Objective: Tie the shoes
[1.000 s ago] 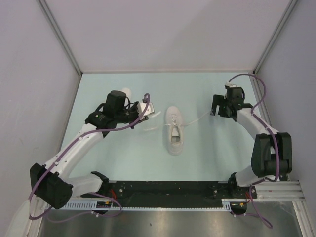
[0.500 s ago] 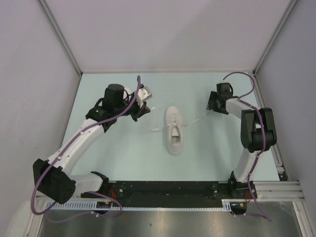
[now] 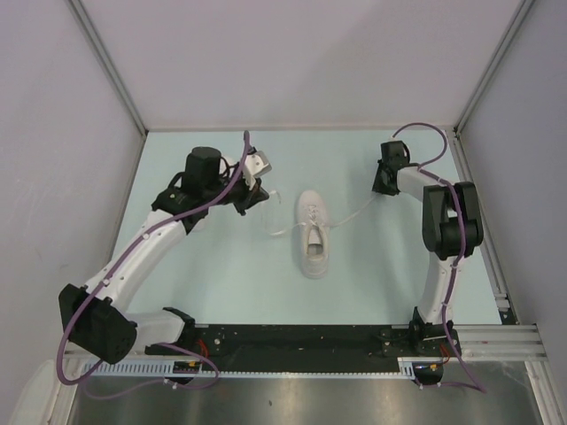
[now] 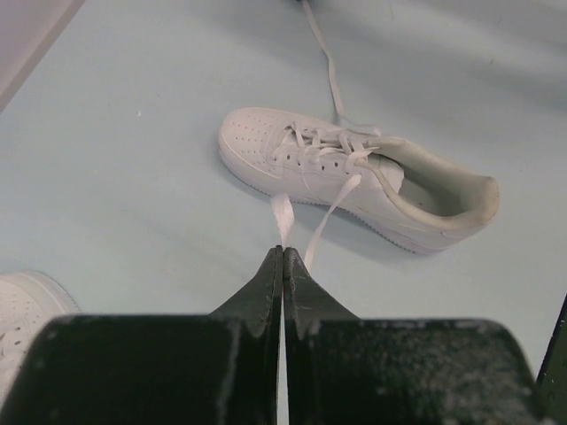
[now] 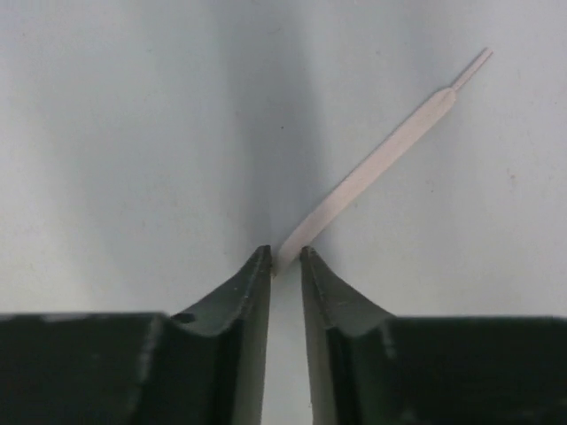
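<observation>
One white shoe lies mid-table, toe pointing away from the arm bases; the left wrist view shows it too. My left gripper is to its left, shut on that shoe's left lace, which runs from the eyelets into the jaws. The right lace stretches across the table to my right gripper. In the right wrist view that lace lies flat and its near part enters the narrow gap of the gripper; the jaws are not closed on it. A second shoe shows at the bottom-left corner.
The pale blue table is walled at the back and on both sides. A black rail carrying the arm bases runs along the near edge.
The right gripper's jaws have narrowed from wide open to a small gap around the lace, and the right arm has swung toward the back. The left gripper has shifted slightly back, still holding its lace.
</observation>
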You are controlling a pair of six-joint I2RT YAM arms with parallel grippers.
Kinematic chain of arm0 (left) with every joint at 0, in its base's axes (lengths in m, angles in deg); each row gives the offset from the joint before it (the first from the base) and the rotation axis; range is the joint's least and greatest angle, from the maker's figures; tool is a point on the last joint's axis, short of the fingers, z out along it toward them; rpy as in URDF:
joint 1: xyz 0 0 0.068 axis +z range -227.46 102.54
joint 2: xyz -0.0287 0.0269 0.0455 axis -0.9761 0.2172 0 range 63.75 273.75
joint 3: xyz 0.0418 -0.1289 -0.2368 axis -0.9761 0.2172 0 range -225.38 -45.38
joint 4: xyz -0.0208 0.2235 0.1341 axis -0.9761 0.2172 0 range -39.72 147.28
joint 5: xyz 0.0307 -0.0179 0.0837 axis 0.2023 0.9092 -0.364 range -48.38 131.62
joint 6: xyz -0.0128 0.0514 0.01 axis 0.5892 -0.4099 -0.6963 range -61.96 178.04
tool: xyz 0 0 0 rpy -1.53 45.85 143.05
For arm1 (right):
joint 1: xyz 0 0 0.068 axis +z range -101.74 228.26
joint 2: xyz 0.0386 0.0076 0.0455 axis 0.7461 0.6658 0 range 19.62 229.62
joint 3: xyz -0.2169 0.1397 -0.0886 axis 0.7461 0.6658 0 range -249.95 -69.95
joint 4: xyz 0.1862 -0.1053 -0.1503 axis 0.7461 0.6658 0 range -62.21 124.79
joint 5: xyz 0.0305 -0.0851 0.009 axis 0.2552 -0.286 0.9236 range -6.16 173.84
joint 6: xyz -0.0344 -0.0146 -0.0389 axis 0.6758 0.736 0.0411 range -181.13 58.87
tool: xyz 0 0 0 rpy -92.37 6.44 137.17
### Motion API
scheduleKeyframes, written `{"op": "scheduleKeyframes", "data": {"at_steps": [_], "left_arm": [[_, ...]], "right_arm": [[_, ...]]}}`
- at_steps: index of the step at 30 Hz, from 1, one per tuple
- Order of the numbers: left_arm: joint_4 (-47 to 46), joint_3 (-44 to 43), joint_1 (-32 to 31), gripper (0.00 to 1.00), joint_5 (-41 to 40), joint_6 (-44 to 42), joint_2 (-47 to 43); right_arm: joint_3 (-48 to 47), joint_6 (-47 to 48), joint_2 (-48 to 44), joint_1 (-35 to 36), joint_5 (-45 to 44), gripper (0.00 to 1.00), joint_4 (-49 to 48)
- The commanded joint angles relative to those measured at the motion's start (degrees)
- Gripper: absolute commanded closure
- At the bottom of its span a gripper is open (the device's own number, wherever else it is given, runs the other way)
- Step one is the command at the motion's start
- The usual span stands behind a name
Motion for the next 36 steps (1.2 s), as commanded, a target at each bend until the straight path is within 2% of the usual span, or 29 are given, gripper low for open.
{"op": "scheduleKeyframes", "data": {"at_steps": [1,2,3,5,9,11,14,18,23,26,32,36], "left_arm": [[0.32,-3.5,0.85,1.0,0.64,-1.11,0.54],[0.4,-3.67,0.85,1.0,0.73,-1.2,0.8],[0.58,-3.85,1.02,1.0,0.9,-1.55,0.8],[0.93,-4.29,1.2,1.0,1.25,-1.64,0.89],[1.37,-4.99,1.73,1.0,3.71,-0.77,0.54],[1.72,-5.61,1.81,1.0,5.29,-1.02,0.19],[2.69,-5.61,1.73,1.0,7.4,-3.3,-1.47],[5.23,-4.64,1.73,1.0,9.34,-10.5,-4.37],[11.65,-3.32,1.73,1.0,11.01,-19.54,-7.89],[14.55,-2.44,1.73,1.0,12.59,-21.93,-9.82],[20.7,1.5,-0.91,1.0,12.68,-28.52,-14.74],[22.63,5.02,-2.31,1.0,13.03,-28.71,-19.31]], "right_arm": [[-1.52,0.02,2.01,-0.39,6.11,0.89,4.87],[-1.52,0.46,1.75,-0.65,7.25,0.97,5.14],[-1.43,0.99,0.44,-1.0,10.31,1.0,4.79],[-1.52,2.04,-1.85,-1.7,13.22,1.0,3.92],[-1.61,5.12,-9.93,-1.62,25.24,1.0,-4.15],[-2.22,5.04,-13.45,-0.74,27.64,1.0,-6.71],[-4.68,4.42,-16.44,2.68,31.43,1.0,-9.01],[-5.74,3.72,-19.43,8.48,34.42,1.0,-13.22],[-6.53,3.63,-18.91,19.97,36.26,1.0,-17.62],[-8.37,4.51,-17.68,26.39,36.71,1.0,-18.85],[-10.49,4.68,-12.15,33.88,38.63,1.0,-20.44],[-10.84,6.78,-9.33,37.92,39.87,1.0,-19.3]]}}
